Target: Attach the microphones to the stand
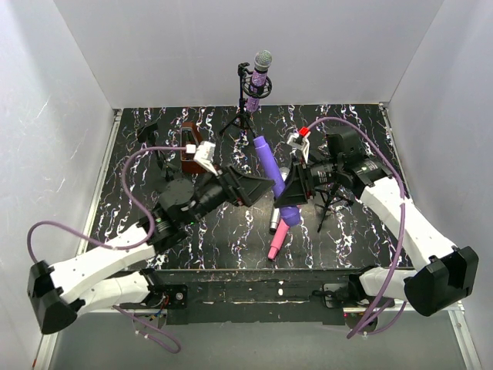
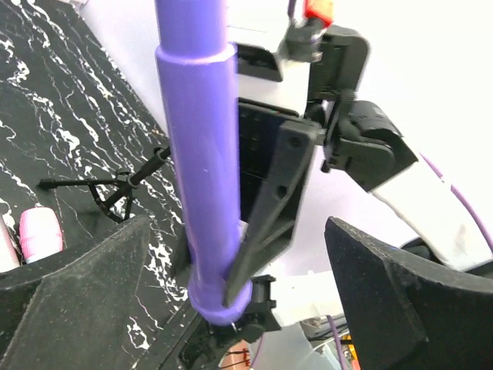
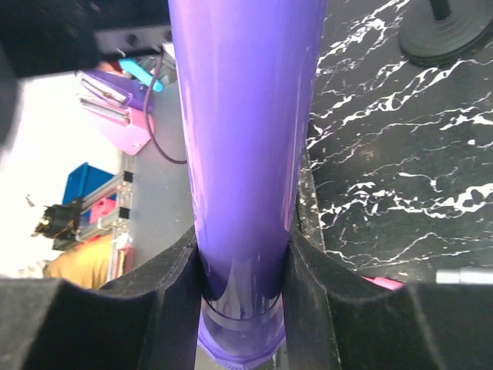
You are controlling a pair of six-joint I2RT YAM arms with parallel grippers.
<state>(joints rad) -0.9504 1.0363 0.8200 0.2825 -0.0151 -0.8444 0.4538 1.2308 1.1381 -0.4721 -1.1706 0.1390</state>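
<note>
My right gripper (image 1: 293,191) (image 3: 243,262) is shut on the smooth violet microphone (image 1: 269,163) (image 3: 243,116) and holds it tilted above the table's middle. My left gripper (image 1: 258,187) (image 2: 235,239) is open; its fingers (image 2: 77,270) stand wide on either side of the violet microphone (image 2: 196,139) without touching it. The glittery purple microphone (image 1: 262,71) sits clipped in the tall stand (image 1: 243,112) at the back. The pink microphone (image 1: 278,239) (image 2: 38,233) and the silver-grey microphone (image 1: 274,220) (image 3: 466,275) lie on the table below the grippers.
A dark red box (image 1: 189,146) stands at the back left. A small black tripod stand (image 1: 331,202) (image 2: 115,189) is under the right arm. A round black base (image 3: 447,31) shows in the right wrist view. White walls close in three sides.
</note>
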